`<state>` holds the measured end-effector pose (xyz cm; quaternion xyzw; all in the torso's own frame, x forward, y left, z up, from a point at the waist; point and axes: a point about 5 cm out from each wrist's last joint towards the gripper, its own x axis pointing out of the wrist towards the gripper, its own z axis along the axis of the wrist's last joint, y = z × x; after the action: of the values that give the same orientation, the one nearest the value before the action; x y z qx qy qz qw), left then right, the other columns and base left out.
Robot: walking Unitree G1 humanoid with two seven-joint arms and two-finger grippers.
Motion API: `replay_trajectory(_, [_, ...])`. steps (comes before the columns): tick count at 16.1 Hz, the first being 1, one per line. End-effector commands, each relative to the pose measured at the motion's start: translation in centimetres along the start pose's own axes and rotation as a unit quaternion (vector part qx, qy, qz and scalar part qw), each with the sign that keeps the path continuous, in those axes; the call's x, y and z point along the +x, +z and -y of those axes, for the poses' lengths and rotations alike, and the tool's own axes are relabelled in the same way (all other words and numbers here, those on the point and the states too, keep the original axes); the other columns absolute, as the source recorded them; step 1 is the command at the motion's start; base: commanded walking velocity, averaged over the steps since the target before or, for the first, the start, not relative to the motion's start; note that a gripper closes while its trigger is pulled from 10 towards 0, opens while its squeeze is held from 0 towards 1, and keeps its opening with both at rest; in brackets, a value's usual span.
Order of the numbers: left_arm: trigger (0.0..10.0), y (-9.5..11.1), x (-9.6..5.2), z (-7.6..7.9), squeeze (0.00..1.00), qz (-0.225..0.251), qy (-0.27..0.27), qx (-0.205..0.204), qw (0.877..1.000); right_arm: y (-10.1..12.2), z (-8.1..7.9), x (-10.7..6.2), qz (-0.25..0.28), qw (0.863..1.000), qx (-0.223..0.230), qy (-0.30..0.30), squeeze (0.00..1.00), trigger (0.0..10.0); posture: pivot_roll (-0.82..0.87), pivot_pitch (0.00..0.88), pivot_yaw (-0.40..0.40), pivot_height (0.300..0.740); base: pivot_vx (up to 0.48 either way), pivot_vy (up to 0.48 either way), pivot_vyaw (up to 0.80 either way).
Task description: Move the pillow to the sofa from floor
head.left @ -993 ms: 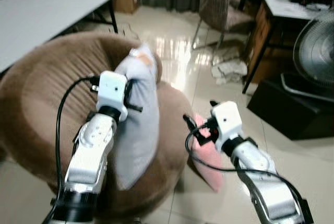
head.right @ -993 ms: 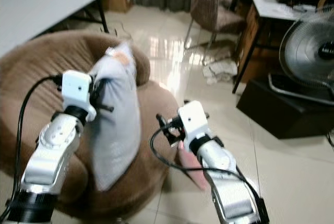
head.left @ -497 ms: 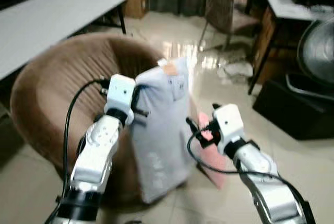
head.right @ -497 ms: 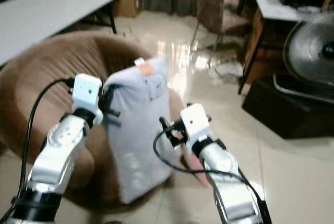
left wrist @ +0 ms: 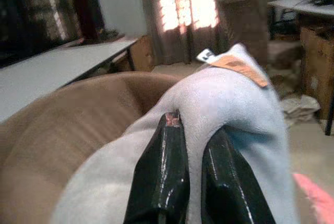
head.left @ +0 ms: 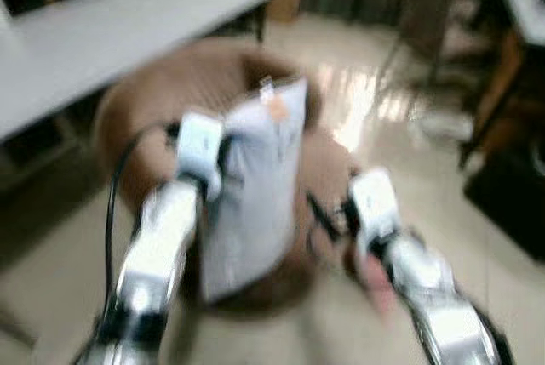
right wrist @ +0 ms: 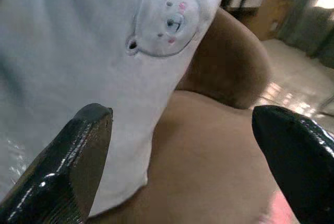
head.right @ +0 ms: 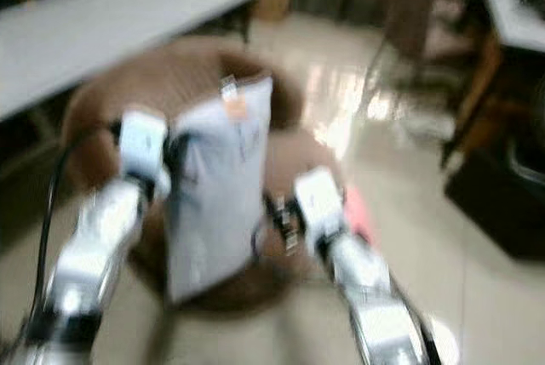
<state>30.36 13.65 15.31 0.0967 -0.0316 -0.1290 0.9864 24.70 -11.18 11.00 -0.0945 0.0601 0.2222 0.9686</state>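
You had the pillow [head.left: 251,186] pinched in your left gripper [left wrist: 194,145], fingers clamped on a fold near its top edge, and it hung upright over the front edge of the sofa [head.left: 162,101], its lower end down near the seat's front rim; whether it touched, I couldn't tell. Your right gripper [right wrist: 193,145] stood wide and empty, just beside the pillow's bear-face side, holding nothing. A second ago the pillow leaned back against the sofa's rim; half a second ago it swung out in front, and at this moment it hung squarer to the sofa. The head views were smeared and the whole scene had shifted, so the camera was moving. The pink thing [head.left: 375,276] lay on the floor [head.left: 477,237] by your right arm. By my reckoning the carry was nearly done: only moving the pillow in over the seat, lowering it and the release remained.
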Motion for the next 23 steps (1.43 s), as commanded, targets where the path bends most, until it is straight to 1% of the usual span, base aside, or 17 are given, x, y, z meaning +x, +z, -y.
replay_trajectory(1, [10.0, 1.3, 0.4, -0.2, 0.00, 0.027, 0.002, 0.002, 1.000, 0.6, 0.5, -0.1, 0.011, 1.000, -0.004, -0.010, 0.00, 10.0, -0.06, 0.016, 0.036, 0.740, 0.345, 0.000, 0.00])
replay_trajectory(8, [10.0, 1.1, 0.5, -0.1, 0.00, 0.024, 0.000, 0.001, 1.000, 0.4, 0.6, -0.2, 0.007, 1.000, 0.000, -0.015, 0.00, 10.0, -0.07, 0.032, 0.042, 0.740, 0.337, 0.000, 0.00])
replay_trajectory(9, [10.0, 1.1, 0.5, -0.2, 0.00, 0.023, 0.002, -0.004, 1.000, 0.4, 0.6, -0.3, 0.006, 1.000, 0.001, -0.016, 0.00, 10.0, -0.07, 0.033, 0.042, 0.740, 0.000, 0.000, 0.00])
replay_trajectory(10, [10.0, 0.8, 0.7, -0.1, 0.00, 0.012, -0.001, 0.002, 1.000, 0.3, 0.6, -0.4, 0.005, 1.000, 0.001, -0.016, 0.00, 10.0, -0.07, 0.034, 0.041, 0.740, 0.000, 0.000, 0.00])
replay_trajectory(12, [10.0, 0.6, 1.3, 0.4, 0.00, 0.009, -0.027, 0.010, 1.000, 0.3, 0.5, -0.4, 0.003, 1.000, 0.002, -0.015, 0.00, 10.0, -0.07, 0.038, 0.040, 0.740, 0.000, 0.000, 0.00])
replay_trajectory(13, [10.0, 0.5, 1.8, 0.7, 0.00, 0.005, -0.043, 0.013, 0.999, 0.2, 0.5, -0.5, -0.001, 1.000, 0.001, -0.013, 0.00, 10.0, -0.07, 0.044, 0.042, 0.740, 0.000, 0.000, 0.00])
replay_trajectory(14, [10.0, -0.1, 3.1, 0.8, 0.00, -0.014, -0.051, 0.021, 0.998, 0.0, 0.5, -0.6, -0.007, 1.000, -0.002, -0.017, 0.00, 10.0, -0.08, 0.059, 0.050, 0.740, 0.000, 0.000, 0.00])
replay_trajectory(15, [10.0, -0.6, 3.9, 1.1, 0.00, -0.028, -0.056, 0.028, 0.998, 0.0, 0.4, -0.9, -0.009, 1.000, -0.003, -0.017, 0.00, 10.0, -0.09, 0.073, 0.053, 0.740, 0.000, 0.000, 0.00])
replay_trajectory(16, [10.0, -0.7, 4.1, 1.2, 0.00, -0.032, -0.057, 0.029, 0.997, 0.0, 0.4, -1.0, -0.009, 1.000, -0.003, -0.016, 0.00, 10.0, -0.09, 0.073, 0.053, 0.740, 0.000, 0.000, 0.00])
replay_trajectory(17, [10.0, -1.2, 4.9, 1.3, 0.00, -0.045, -0.053, 0.039, 0.997, -0.1, 0.2, -1.3, -0.012, 1.000, -0.003, -0.013, 0.00, 10.0, -0.09, 0.090, 0.055, 0.740, 0.000, 0.000, 0.00])
replay_trajectory(18, [10.0, -1.8, 5.7, 1.3, 0.00, -0.063, -0.045, 0.038, 0.996, -0.2, -0.1, -1.5, -0.016, 1.000, -0.003, -0.010, 0.00, 10.0, -0.11, 0.107, 0.057, 0.740, 0.000, 0.000, 0.00])
replay_trajectory(20, [10.0, -2.5, 6.7, 0.7, 0.00, -0.085, -0.017, 0.043, 0.995, -0.3, -0.4, -1.7, -0.021, 1.000, -0.003, -0.007, 0.00, 10.0, -0.12, 0.122, 0.059, 0.740, 0.000, 0.000, 0.00])
replay_trajectory(21, [10.0, -2.8, 7.3, -0.2, 0.00, -0.100, 0.021, 0.050, 0.993, -0.4, -0.6, -2.0, -0.025, 1.000, -0.002, -0.004, 0.00, 10.0, -0.13, 0.134, 0.059, 0.740, 0.000, 0.000, 0.00])
replay_trajectory(22, [10.0, -3.0, 7.5, -0.7, 0.00, -0.108, 0.041, 0.052, 0.992, -0.4, -0.8, -2.2, -0.027, 1.000, -0.002, -0.002, 0.00, 10.0, -0.14, 0.141, 0.060, 0.740, 0.000, 0.000, 0.00])
replay_trajectory(23, [10.0, -3.1, 7.7, -2.1, 0.00, -0.122, 0.078, 0.061, 0.988, -0.4, -0.9, -2.4, -0.032, 0.999, -0.004, 0.002, 0.00, 10.0, -0.15, 0.149, 0.058, 0.740, 0.000, 0.000, 0.00])
